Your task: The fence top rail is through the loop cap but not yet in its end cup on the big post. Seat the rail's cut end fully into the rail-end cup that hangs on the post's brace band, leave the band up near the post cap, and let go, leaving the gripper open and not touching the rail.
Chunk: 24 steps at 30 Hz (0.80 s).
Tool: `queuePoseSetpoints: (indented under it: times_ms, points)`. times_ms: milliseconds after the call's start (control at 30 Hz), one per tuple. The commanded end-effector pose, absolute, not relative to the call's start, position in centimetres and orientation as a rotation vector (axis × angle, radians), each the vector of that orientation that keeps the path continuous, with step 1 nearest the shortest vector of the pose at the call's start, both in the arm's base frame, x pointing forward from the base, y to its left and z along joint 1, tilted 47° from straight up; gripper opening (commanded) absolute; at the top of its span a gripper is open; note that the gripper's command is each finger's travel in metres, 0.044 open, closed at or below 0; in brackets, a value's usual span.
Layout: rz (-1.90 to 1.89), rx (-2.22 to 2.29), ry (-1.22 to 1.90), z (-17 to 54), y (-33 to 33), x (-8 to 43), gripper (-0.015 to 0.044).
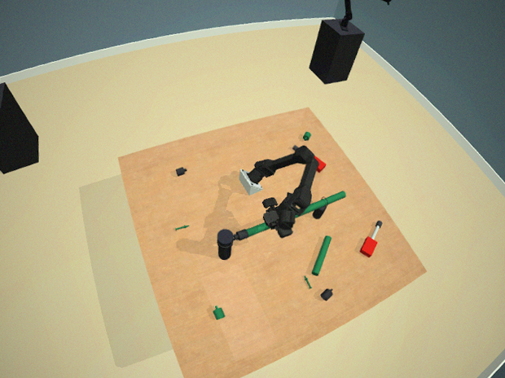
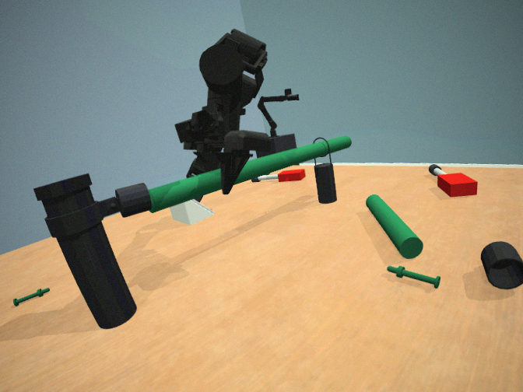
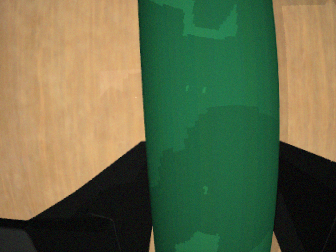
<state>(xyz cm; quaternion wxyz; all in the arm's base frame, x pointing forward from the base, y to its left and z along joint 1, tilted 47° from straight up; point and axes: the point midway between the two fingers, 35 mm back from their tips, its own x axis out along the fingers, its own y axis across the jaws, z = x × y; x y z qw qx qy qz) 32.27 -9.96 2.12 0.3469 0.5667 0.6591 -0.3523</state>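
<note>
The green top rail [image 1: 256,229] [image 2: 279,162] slopes in view 2 from the rail-end cup [image 1: 241,234] [image 2: 132,199] up through the wire loop above the small black post [image 1: 319,212] [image 2: 325,183]. The rail's near end meets the cup's mouth; how deep it sits inside cannot be told. The cup hangs on the brace band [image 2: 75,221], high on the big black post [image 1: 224,251] [image 2: 95,274], just below the post cap [image 1: 225,235] [image 2: 63,187]. My gripper [image 2: 214,182] [image 3: 202,150] is shut on the rail between cup and loop, one finger on each side.
A shorter green rail [image 1: 322,255] [image 2: 392,225] lies at the right, near a green bolt [image 1: 307,281] [image 2: 415,276] and a black cup [image 1: 326,294] [image 2: 500,264]. Another green bolt [image 1: 182,227] [image 2: 31,296] lies left of the big post. A red block [image 1: 369,247] [image 2: 457,184] lies farther right.
</note>
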Motion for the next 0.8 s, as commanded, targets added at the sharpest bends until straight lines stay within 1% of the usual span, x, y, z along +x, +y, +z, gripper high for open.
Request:
queuePoseSetpoints:
  times_ms: [0, 33, 767]
  points:
    - [-0.928, 1.469, 1.658, 2.1, -11.7, 32.7, 0.0000]
    - [-0.914, 1.470, 1.711, 2.1, -10.0, 32.3, 0.0000]
    - [-0.914, 1.470, 1.711, 2.7, -10.0, 32.4, 0.0000]
